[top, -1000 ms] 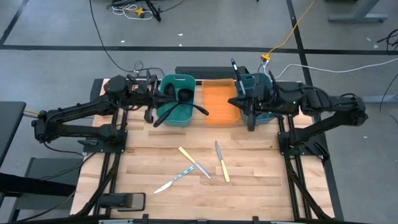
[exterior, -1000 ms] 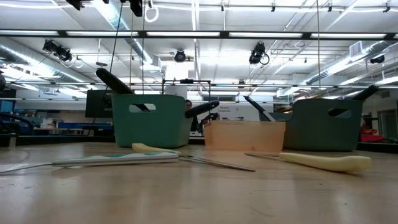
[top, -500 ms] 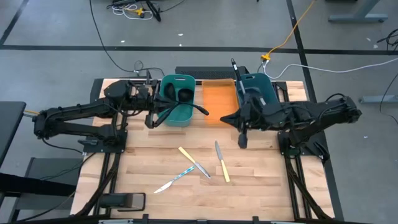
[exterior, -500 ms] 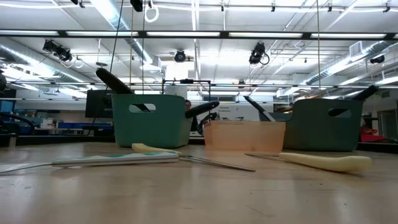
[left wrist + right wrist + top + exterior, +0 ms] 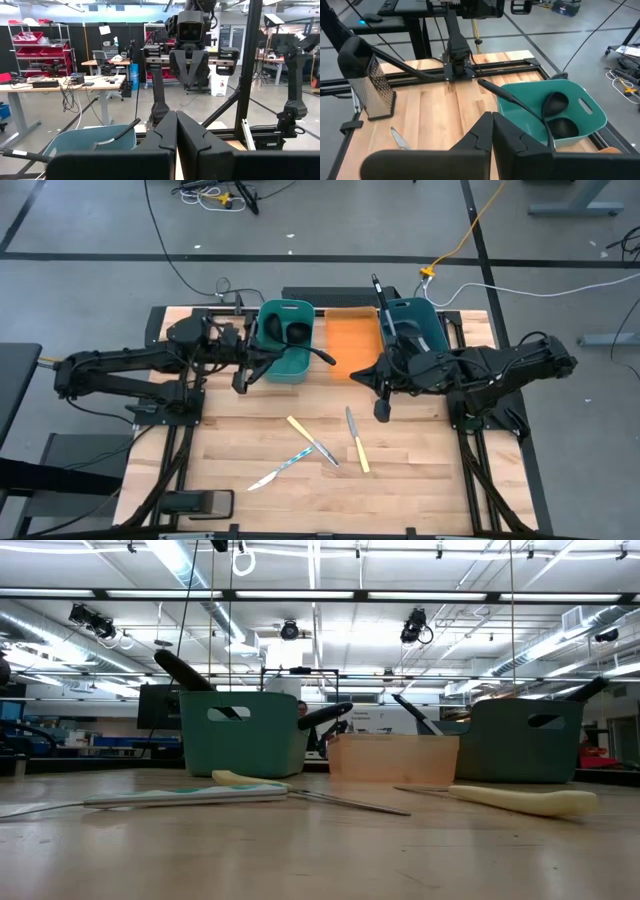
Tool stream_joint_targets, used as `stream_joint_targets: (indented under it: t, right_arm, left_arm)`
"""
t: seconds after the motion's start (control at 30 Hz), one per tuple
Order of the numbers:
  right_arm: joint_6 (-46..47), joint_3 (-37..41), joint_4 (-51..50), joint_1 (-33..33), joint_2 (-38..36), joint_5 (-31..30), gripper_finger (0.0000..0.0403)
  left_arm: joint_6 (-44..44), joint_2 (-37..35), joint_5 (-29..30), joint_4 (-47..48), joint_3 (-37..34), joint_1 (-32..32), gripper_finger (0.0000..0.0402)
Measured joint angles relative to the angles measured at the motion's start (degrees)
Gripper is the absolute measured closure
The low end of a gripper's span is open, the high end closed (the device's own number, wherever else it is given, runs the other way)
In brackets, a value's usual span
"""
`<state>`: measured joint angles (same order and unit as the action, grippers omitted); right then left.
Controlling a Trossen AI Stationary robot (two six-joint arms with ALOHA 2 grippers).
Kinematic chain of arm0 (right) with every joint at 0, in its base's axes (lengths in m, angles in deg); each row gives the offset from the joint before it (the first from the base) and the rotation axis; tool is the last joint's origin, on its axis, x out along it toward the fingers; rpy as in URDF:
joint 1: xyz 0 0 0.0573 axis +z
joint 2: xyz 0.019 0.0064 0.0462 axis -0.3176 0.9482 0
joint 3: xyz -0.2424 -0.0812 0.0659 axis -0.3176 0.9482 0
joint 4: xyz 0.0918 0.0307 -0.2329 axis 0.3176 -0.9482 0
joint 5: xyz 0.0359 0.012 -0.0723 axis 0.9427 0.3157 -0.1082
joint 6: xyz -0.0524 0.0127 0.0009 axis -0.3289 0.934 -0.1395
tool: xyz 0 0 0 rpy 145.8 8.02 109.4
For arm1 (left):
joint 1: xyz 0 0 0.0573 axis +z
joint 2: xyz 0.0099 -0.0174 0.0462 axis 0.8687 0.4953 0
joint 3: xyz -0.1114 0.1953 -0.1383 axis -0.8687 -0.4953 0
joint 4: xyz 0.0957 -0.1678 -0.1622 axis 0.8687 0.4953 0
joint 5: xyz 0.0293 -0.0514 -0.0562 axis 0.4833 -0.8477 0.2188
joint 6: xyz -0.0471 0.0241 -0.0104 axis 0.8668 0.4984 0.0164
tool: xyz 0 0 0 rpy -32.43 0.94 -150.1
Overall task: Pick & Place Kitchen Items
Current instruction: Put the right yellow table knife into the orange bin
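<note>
Three slim knives (image 5: pixel 318 445) loose on pale wood-plank table (image 5: pixel 420 450), right gripper (image 5: pixel 381 411) above them, fingers pressed together, empty, left gripper (image 5: pixel 240 383) likewise, beside glossy teal bin (image 5: pixel 283 365) holding black ladles (image 5: pixel 284 332).

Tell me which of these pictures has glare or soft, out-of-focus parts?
Low view: bright ceiling strip lights glare across the top, and the near table looks soft. High view: even light, only faint shadows beside the knives. Left wrist view: the shut left gripper up close looks soft, the room behind sharper.
</note>
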<state>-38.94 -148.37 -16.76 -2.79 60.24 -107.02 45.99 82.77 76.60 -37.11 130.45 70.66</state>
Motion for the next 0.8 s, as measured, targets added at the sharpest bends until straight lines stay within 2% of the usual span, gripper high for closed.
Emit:
stream_joint_targets:
  t: [0.4,0.8]
  right_arm:
    - [0.1,0.0,-0.1,0.0,0.0,-1.0,0.0395]
    - [0.8,0.0,-0.1,0.0,0.0,-1.0,0.0396]
  left_arm:
    - [-0.1,-6.1,2.7,5.3,0.0,0.0,0.0399]
    - [-0.7,-7.1,2.8,8.1,0.0,0.0,0.0399]
